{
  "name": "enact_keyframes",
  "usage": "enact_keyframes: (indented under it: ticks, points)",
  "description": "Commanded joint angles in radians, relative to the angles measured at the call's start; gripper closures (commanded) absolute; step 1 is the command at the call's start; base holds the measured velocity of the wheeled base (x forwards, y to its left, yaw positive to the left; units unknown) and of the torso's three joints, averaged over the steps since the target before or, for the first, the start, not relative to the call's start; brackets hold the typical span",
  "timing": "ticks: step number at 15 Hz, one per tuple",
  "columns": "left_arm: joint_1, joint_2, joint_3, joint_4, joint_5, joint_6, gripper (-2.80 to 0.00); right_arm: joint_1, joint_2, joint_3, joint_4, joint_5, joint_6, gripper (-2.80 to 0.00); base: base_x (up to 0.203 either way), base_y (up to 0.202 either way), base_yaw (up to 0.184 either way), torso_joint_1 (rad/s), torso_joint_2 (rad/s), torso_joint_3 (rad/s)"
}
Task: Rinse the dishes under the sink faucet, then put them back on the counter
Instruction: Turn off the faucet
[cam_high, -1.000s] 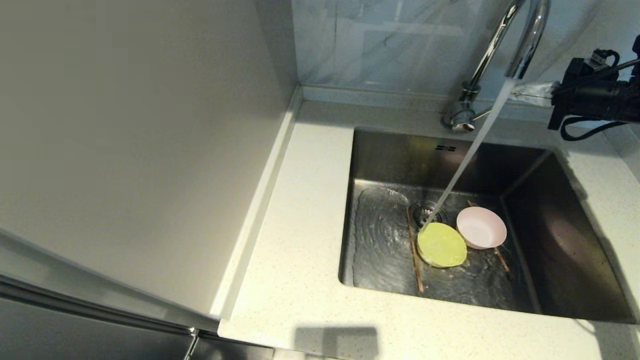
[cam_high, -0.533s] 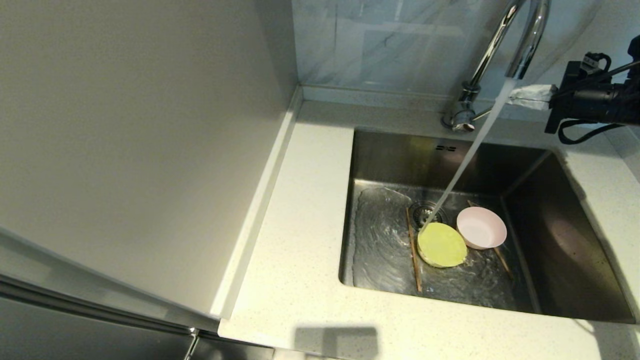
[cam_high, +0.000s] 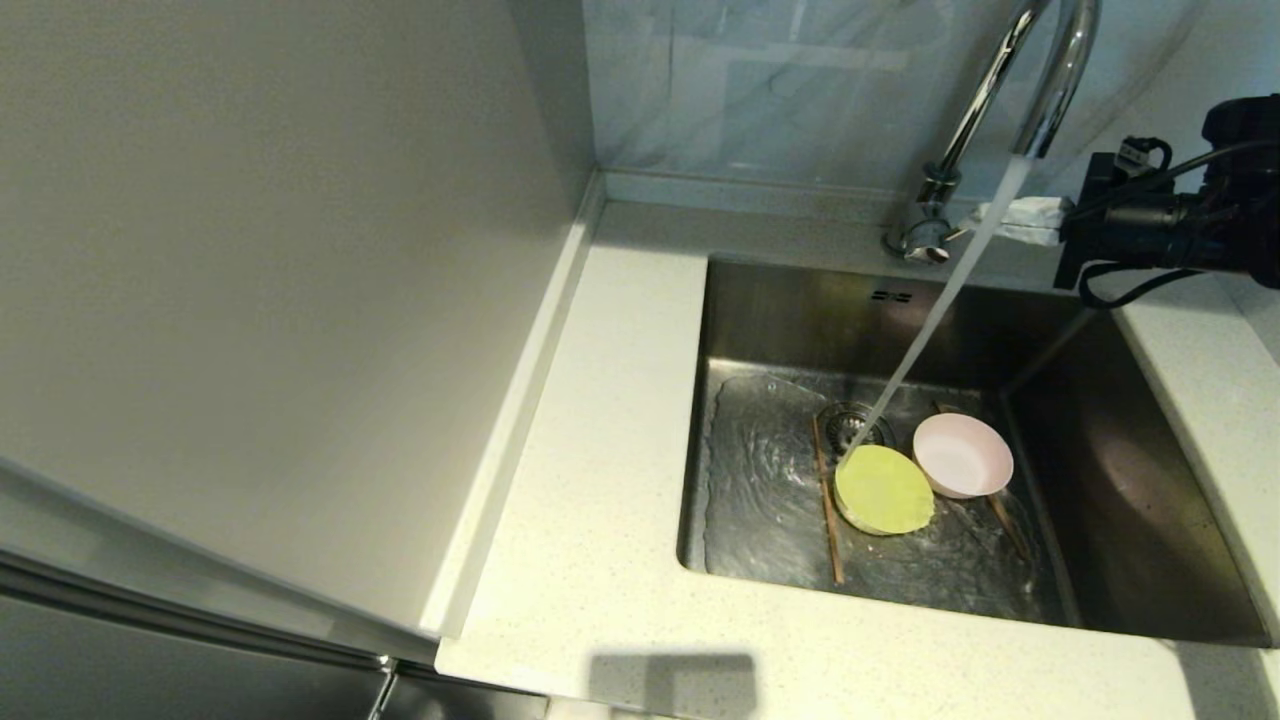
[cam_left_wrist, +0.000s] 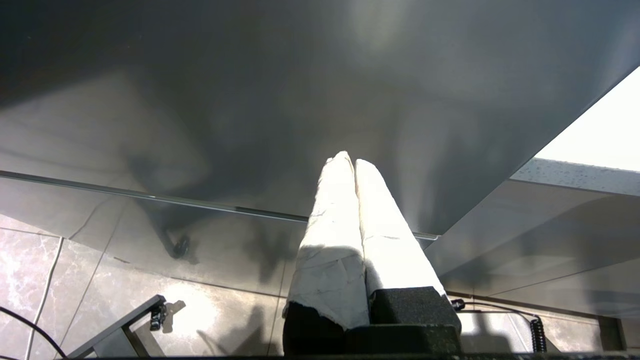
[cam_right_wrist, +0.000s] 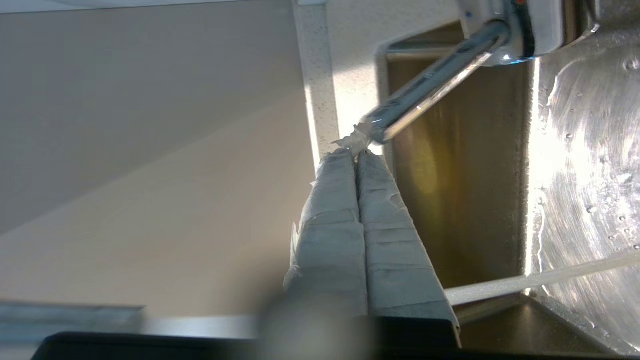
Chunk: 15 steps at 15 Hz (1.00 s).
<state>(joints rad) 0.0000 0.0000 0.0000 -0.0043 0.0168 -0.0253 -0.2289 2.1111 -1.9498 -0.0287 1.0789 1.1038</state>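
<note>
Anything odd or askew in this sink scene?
Slightly. The two chopsticks lie apart on the sink floor, one partly under the pink bowl. The water stream falls slanted, hitting only the edge of the yellow-green bowl. No spill on the counter; nothing looks damaged.

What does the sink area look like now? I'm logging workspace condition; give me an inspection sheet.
Surface: speckled counter, bare where seen.
Job's things: faucet running; stream lands on yellow-green bowl; pink bowl beside it; chopsticks on sink floor.
Clutter: nothing seen.
Grippers: right gripper shut, tips at the faucet lever; left gripper shut, parked below the counter.
Cables: black cable looped at right wrist.
Surroundings: marbled backsplash, grey side panel.
</note>
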Motion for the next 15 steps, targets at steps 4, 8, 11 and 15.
enact_keyframes:
  ticks: [4, 8, 11, 15]
  points:
    - [0.000, -0.003, 0.000, 0.000, 0.000, -0.001, 0.00, 0.022, 0.058, -0.030, -0.029, -0.035, 0.002, 0.00, 0.000, 0.000, 0.000, 0.000, 0.00, 0.000]
    - [0.000, -0.003, 0.000, 0.000, 0.000, -0.001, 0.00, 0.051, 0.091, -0.031, -0.137, -0.065, 0.005, 0.00, 0.000, 0.000, 0.000, 0.000, 0.00, 0.000]
    - [0.000, -0.003, 0.000, 0.000, 0.000, -0.001, 0.00, 0.059, 0.101, -0.032, -0.192, -0.065, 0.005, 0.00, 0.000, 0.000, 0.000, 0.000, 0.00, 0.000]
    - [0.000, -0.003, 0.000, 0.000, 0.000, -0.001, 0.00, 0.059, 0.120, -0.031, -0.266, -0.067, 0.011, 0.00, 0.000, 0.000, 0.000, 0.000, 0.00, 0.000]
